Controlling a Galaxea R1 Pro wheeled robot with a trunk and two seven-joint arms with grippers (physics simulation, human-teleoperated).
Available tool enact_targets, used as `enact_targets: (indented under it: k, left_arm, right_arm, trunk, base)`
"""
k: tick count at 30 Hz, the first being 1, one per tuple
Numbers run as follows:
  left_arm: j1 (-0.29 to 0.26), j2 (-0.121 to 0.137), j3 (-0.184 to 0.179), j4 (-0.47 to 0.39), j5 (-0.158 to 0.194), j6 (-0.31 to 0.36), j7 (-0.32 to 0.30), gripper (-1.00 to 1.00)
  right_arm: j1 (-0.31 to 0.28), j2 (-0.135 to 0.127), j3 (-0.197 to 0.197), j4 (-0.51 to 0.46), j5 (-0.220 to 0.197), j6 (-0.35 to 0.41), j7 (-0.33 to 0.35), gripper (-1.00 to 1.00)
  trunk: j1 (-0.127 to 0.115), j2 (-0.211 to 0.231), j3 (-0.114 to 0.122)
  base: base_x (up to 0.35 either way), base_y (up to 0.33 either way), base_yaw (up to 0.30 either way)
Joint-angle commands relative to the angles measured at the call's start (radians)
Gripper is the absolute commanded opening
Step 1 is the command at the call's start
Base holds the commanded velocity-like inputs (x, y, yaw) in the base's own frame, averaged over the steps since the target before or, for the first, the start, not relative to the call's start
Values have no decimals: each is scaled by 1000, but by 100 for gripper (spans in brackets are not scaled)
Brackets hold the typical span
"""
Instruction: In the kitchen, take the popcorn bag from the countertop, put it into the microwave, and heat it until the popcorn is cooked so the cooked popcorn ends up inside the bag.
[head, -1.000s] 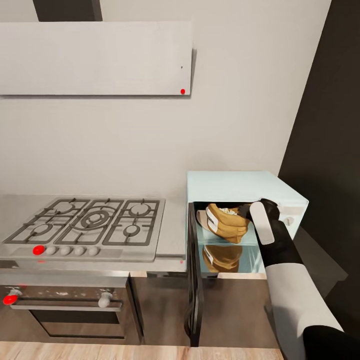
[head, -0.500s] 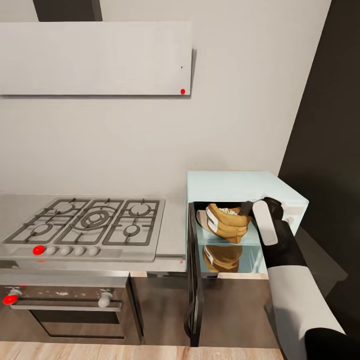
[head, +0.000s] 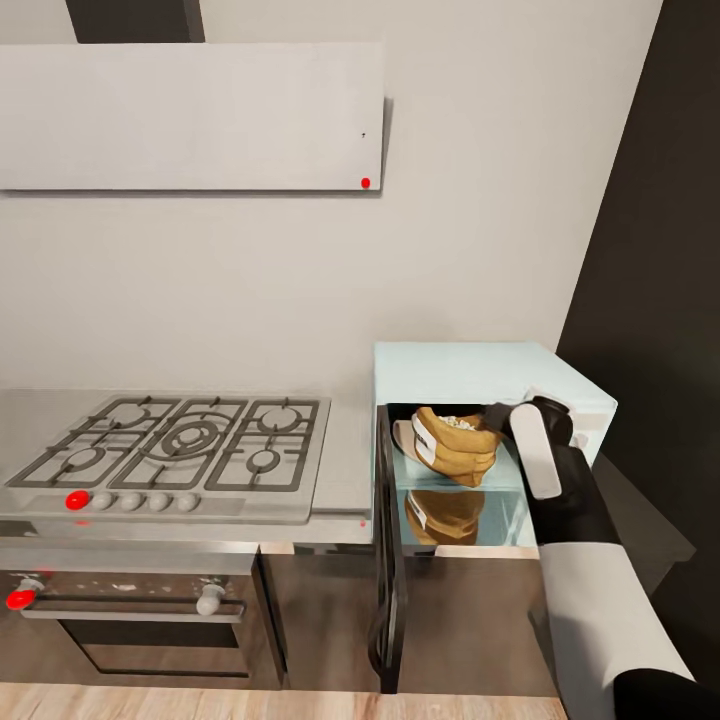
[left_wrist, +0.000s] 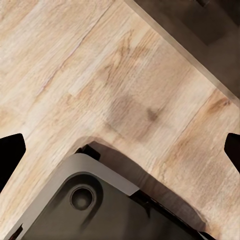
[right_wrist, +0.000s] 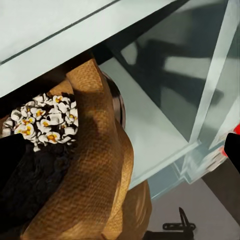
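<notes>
The pale mint microwave (head: 480, 368) stands on the grey countertop (head: 346, 468), its dark glass door (head: 386, 560) swung wide open toward me. Inside lies the tan popcorn bag (head: 455, 452), tilted, with white popcorn (head: 458, 423) showing at its rolled rim. My right gripper (head: 502, 420) hovers at the cavity's right front, just beside the bag and open. In the right wrist view the bag (right_wrist: 95, 170) and popcorn (right_wrist: 47, 117) sit close between the spread fingers of the gripper (right_wrist: 120, 150). My left gripper (left_wrist: 120, 145) hangs open over the wood floor (left_wrist: 75, 60).
A steel gas hob (head: 180, 440) lies left of the microwave, with a black oven (head: 130, 610) beneath and a flat range hood (head: 190, 115) above. A tall dark cabinet (head: 660, 250) stands at the right. The robot's base (left_wrist: 90, 210) is below my left gripper.
My right gripper has drawn a little to the right and back from the bag, which stays put inside the microwave. The door and the camera have not moved.
</notes>
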Motion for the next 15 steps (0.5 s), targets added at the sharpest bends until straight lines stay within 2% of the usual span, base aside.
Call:
enact_targets:
  k: [1,6,15]
  left_arm:
    - [0,-1,3,-3,10,8,-3,100]
    - [0,-1,3,-3,10,8,-3,100]
    - [0,-1,3,-2,10,7,-2,100]
  right_arm:
    - [3,0,-1,-11,-11,9,-10,100]
    - [16,1,-1,-31,-11,16,-10,100]
    - [83,2,-1,-184,-12,100,10,100]
  trunk:
    - [0,-1,-1]
    - [0,-1,-1]
    - [0,-1,-1]
  base:
    - [0,0,0]
    - [0,0,0]
    - [0,0,0]
